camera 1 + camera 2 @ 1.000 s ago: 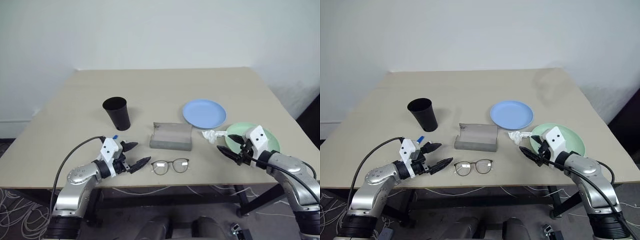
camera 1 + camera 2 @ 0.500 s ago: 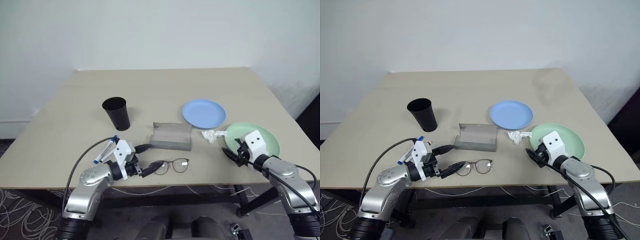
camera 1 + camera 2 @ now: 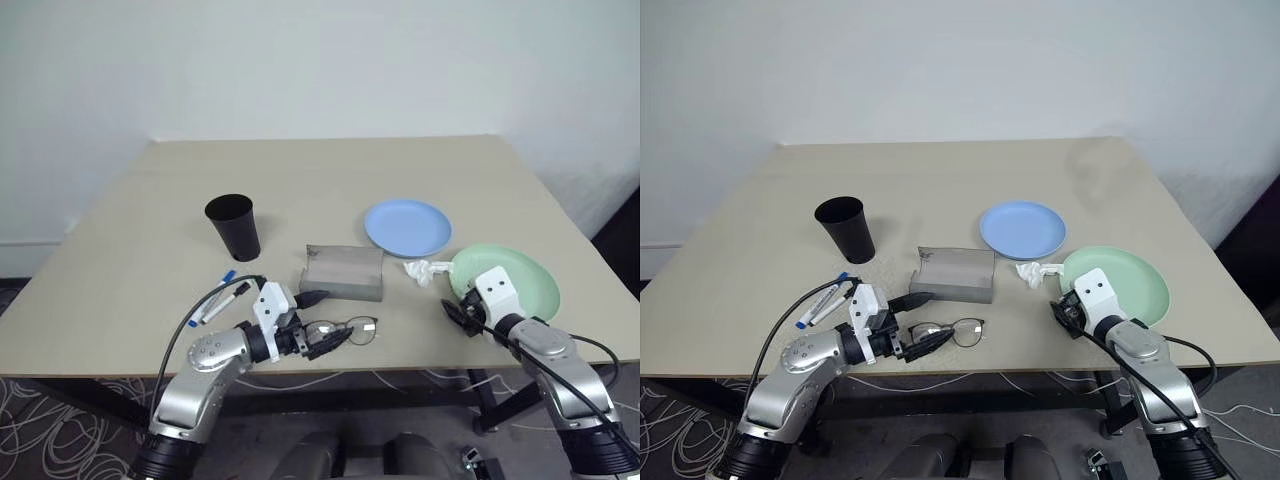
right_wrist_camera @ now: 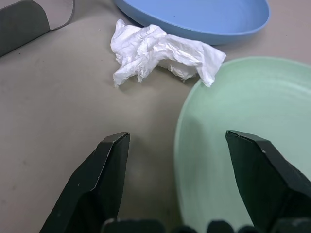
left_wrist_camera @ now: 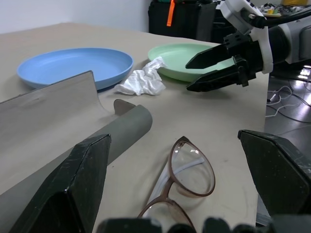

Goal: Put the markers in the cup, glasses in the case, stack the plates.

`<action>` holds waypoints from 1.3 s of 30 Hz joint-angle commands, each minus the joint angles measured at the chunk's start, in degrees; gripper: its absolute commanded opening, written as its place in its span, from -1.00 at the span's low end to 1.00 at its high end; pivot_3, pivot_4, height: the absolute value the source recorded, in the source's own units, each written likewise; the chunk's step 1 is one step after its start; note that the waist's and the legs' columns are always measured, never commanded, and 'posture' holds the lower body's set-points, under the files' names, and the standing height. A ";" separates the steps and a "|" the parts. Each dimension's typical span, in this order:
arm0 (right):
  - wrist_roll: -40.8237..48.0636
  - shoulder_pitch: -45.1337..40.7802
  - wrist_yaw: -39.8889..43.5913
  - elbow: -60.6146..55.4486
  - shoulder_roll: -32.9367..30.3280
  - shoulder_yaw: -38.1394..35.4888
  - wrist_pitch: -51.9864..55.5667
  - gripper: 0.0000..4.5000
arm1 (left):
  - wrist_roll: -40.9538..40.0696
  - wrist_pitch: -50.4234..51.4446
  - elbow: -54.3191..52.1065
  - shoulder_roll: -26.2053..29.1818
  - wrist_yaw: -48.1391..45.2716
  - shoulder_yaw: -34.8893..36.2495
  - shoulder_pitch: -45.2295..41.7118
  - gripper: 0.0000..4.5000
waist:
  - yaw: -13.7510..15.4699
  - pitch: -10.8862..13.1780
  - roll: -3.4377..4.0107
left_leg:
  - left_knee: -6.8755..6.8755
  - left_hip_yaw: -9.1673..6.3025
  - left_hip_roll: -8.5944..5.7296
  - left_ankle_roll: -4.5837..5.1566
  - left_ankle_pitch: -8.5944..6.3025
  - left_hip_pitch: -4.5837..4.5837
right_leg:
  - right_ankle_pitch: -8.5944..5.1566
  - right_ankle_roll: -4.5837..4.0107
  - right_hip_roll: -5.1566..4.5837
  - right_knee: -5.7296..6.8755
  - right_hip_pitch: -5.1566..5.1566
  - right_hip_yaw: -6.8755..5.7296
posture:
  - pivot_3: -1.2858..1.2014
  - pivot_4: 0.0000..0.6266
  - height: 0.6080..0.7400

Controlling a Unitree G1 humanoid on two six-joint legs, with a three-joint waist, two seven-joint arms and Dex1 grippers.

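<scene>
Glasses [image 3: 343, 331] lie near the front edge of the table [image 3: 330, 180], lenses side by side, long axis running roughly 9 to 3 as seen from the head, temples folded behind. From the glasses outward: the left gripper [image 3: 322, 321] sits at their 9 o'clock, its black fingers spread wide with one finger at the near side of the left lens and the other up by the corner of the case [image 3: 343, 271]; nothing held between them. In the left wrist view the lenses lie straight ahead between the spread fingers, so the frame's long axis lines up roughly along the gripper's reach rather than across it. My reading: the fingers will close across the frame's short width. The case is at the glasses' 12 o'clock, just beyond them, lid open, apart from the frame. Left arm is plainly the nearer one; the right gripper [image 3: 460, 309] is well off at 3 o'clock, fingers parted and empty, straddling the near rim of the green plate [image 3: 520, 275]. A tissue [image 3: 427, 270] lies just at that plate's 10 o'clock, blue plate [image 3: 408, 227] beyond it. Markers [image 3: 220, 299] lie together at the glasses' 10 o'clock, cup [image 3: 234, 226] farther back, upright.
</scene>
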 commanded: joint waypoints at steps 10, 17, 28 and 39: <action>-4.93 -0.70 -1.93 -3.13 0.04 2.05 -0.12 -0.99 | 0.62 -1.78 -0.81 -0.42 0.75 -0.17 -1.45 1.00 | -0.01 -0.01 0.00 | 0.00 -0.01 0.00 0.00 0.00 0.01 | 0.00 0.00 0.02 0.00 0.00 0.00 | 0.03 -1.00 0.97; -9.04 -2.89 -3.59 -1.42 -0.72 2.38 -0.18 -0.99 | 0.71 -1.88 -0.89 -0.51 1.14 -0.07 -1.65 1.00 | -0.01 0.00 0.00 | 0.02 0.00 0.00 0.00 0.00 0.03 | 0.00 0.00 0.01 0.01 0.00 0.00 | 0.03 -1.00 0.97; -12.42 -13.26 -1.27 9.96 -3.83 4.57 -10.29 -0.99 | 1.26 -2.24 -0.41 -0.83 2.26 0.09 -2.49 1.00 | -0.03 0.00 0.00 | 0.07 0.03 0.00 0.01 0.01 0.05 | 0.03 0.02 0.03 0.01 0.01 -0.03 | 0.03 -1.00 0.97; -10.81 -33.86 11.03 38.17 0.71 10.40 -33.46 -0.99 | 1.72 -2.93 0.78 -1.24 2.88 0.44 -4.07 1.00 | -0.10 -0.01 -0.01 | 0.14 0.02 0.00 0.10 0.08 0.12 | 0.13 0.12 0.11 0.00 0.08 -0.04 | 0.03 -1.00 0.97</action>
